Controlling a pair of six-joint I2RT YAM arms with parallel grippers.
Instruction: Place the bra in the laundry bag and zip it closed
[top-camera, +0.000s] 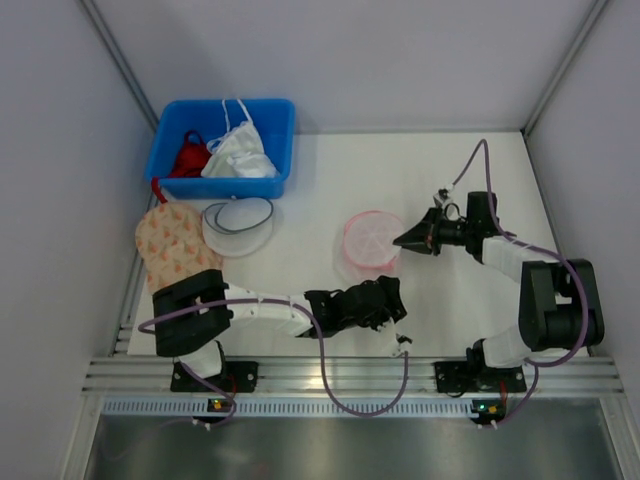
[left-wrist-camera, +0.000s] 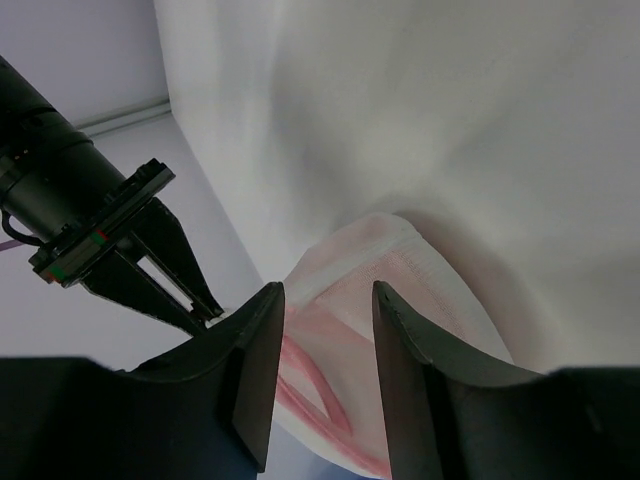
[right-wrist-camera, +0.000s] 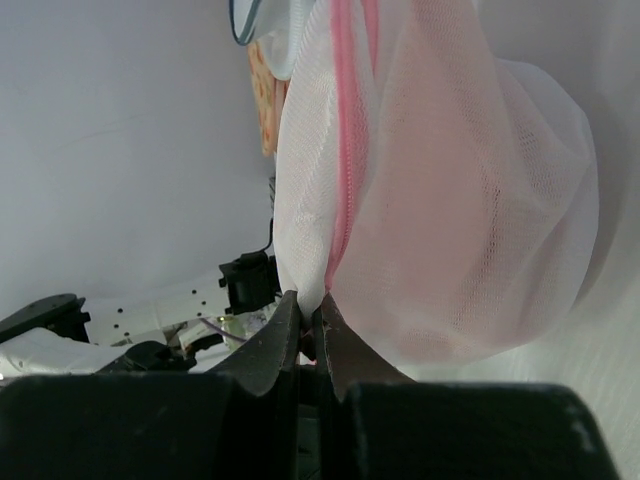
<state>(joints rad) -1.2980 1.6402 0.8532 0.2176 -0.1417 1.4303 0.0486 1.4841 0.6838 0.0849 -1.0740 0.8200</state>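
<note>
Your right gripper (right-wrist-camera: 310, 310) has its jaws clamped on the rim of the laundry bag (right-wrist-camera: 450, 200), right beside the pink zip (right-wrist-camera: 343, 150). Your left gripper (left-wrist-camera: 325, 300) stands with jaws apart and empty, the bag just beyond their tips. A salmon blush through the mesh looks to be the bra (right-wrist-camera: 480, 170), already inside. Expect light, limp, slippery mesh on the counter (top-camera: 450, 170): pinch the firmer rim along the zip, not the bulging middle.
</note>
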